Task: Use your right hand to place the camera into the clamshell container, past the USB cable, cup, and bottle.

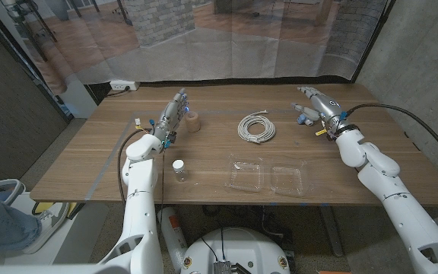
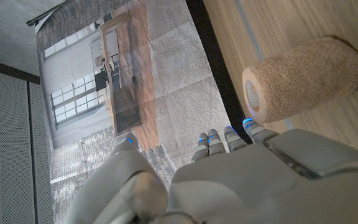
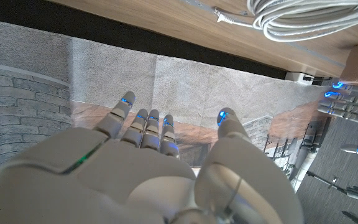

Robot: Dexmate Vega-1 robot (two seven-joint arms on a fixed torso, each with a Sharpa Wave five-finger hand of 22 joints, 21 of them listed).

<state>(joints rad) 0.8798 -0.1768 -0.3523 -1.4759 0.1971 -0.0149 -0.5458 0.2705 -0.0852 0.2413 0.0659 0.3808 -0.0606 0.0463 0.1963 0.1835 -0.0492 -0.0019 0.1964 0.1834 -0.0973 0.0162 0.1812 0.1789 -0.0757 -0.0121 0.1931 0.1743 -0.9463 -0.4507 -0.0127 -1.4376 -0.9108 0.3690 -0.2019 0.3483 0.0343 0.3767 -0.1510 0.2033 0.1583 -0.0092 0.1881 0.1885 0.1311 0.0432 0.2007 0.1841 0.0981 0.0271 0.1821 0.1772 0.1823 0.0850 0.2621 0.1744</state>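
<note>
Trouble could come when I carry the camera [image 1: 305, 116] from the table's far right edge to the clamshell container [image 1: 268, 177] near the front edge: the USB cable [image 1: 256, 127] lies between and could snag. My right hand [image 1: 315, 101] is beside the camera, fingers apart, holding nothing. My left hand [image 1: 172, 116] is open too. The container lies open and empty.

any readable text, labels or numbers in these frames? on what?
None readable.
Small bottle: no legible label.
Clamshell container: clear plastic, no print visible.
Coiled USB cable and cork-coloured cup: no markings visible.
</note>
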